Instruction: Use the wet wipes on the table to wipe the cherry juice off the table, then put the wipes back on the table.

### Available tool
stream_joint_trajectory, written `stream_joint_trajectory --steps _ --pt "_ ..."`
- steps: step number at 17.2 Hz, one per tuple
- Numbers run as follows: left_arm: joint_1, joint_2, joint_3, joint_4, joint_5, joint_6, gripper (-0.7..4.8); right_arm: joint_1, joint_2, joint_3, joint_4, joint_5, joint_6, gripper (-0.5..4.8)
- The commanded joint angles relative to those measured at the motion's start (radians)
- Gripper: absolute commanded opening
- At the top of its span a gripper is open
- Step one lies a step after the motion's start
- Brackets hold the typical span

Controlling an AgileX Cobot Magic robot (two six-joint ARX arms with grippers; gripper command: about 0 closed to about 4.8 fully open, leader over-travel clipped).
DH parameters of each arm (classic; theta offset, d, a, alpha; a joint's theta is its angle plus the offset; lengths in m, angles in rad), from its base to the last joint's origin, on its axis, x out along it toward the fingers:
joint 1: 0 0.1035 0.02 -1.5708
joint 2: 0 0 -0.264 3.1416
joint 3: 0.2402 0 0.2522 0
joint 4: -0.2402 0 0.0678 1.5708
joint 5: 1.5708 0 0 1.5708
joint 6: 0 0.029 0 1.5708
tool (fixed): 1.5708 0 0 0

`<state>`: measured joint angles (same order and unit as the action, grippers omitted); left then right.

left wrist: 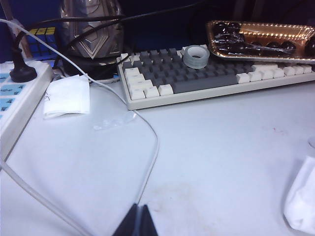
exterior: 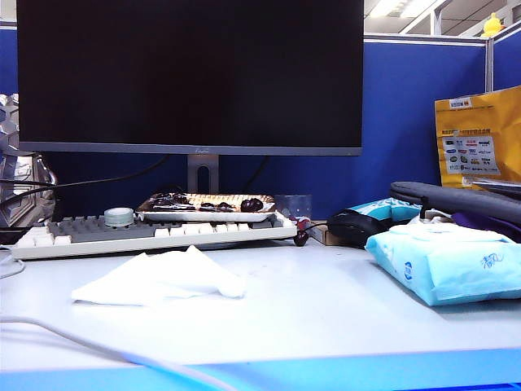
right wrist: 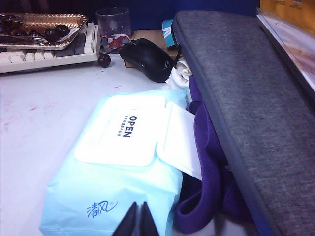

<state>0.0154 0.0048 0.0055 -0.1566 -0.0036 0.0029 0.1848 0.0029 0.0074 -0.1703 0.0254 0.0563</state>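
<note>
Lying crumpled on the pale grey-white table [exterior: 326,309], the thin white wet wipe sheet [exterior: 159,279] sits well ahead of the left gripper [left wrist: 136,221], jaws pressed together. Right gripper [right wrist: 137,220], jaws also pressed together, hangs short of the light blue plastic pack [right wrist: 118,177].

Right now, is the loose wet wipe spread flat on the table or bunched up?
Bunched up. The wet wipe lies in a crumpled, peaked heap on the table in front of the keyboard, with folds raised, not flat.
</note>
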Motion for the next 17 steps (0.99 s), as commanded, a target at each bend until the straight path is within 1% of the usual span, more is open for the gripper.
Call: stream_joint_trajectory --steps 1,3,4,5,6,7,10,11,13,14,15,16,17 --pt "0.000 -0.003 0.000 -0.013 0.000 -0.003 -0.03 0.001 0.000 -0.002 0.003 -0.002 0.003 -0.01" --pt "0.000 -0.003 0.000 -0.013 0.000 -0.003 -0.03 0.001 0.000 -0.002 0.009 0.000 0.000 -0.01" --pt "0.000 -0.003 0.000 -0.013 0.000 -0.003 -0.03 0.001 0.000 -0.002 0.038 -0.004 0.023 -0.01" --pt "0.000 -0.003 0.000 -0.013 0.000 -0.003 -0.03 0.004 0.000 0.000 0.098 -0.024 0.102 -0.01" --pt "0.000 -0.003 0.000 -0.013 0.000 -0.003 -0.03 0.006 0.000 0.008 0.222 -0.093 0.191 -0.01" --pt "0.000 -0.003 0.000 -0.013 0.000 -0.003 -0.03 0.005 0.000 0.035 0.263 -0.137 0.203 -0.01" --pt "0.000 -0.003 0.000 -0.013 0.000 -0.003 -0.03 0.005 0.001 0.180 0.230 -0.132 0.204 -0.01" --pt "0.000 -0.003 0.000 -0.013 0.000 -0.003 -0.03 0.003 0.027 0.261 0.211 -0.132 0.201 -0.01" --pt "0.000 -0.003 0.000 -0.013 0.000 -0.003 -0.03 0.004 0.158 0.406 0.201 -0.146 0.201 -0.01" --pt "0.000 -0.003 0.000 -0.013 0.000 -0.003 -0.03 0.004 0.257 0.489 0.201 -0.169 0.201 -0.01" --pt "0.000 -0.003 0.000 -0.013 0.000 -0.003 -0.03 0.004 0.399 0.602 0.201 -0.227 0.201 -0.01" --pt "0.000 -0.003 0.000 -0.013 0.000 -0.003 -0.03 0.004 0.536 0.710 0.201 -0.322 0.205 -0.01" --pt "0.000 -0.003 0.000 -0.013 0.000 -0.003 -0.03 0.005 0.638 0.796 0.200 -0.444 0.220 -0.01"
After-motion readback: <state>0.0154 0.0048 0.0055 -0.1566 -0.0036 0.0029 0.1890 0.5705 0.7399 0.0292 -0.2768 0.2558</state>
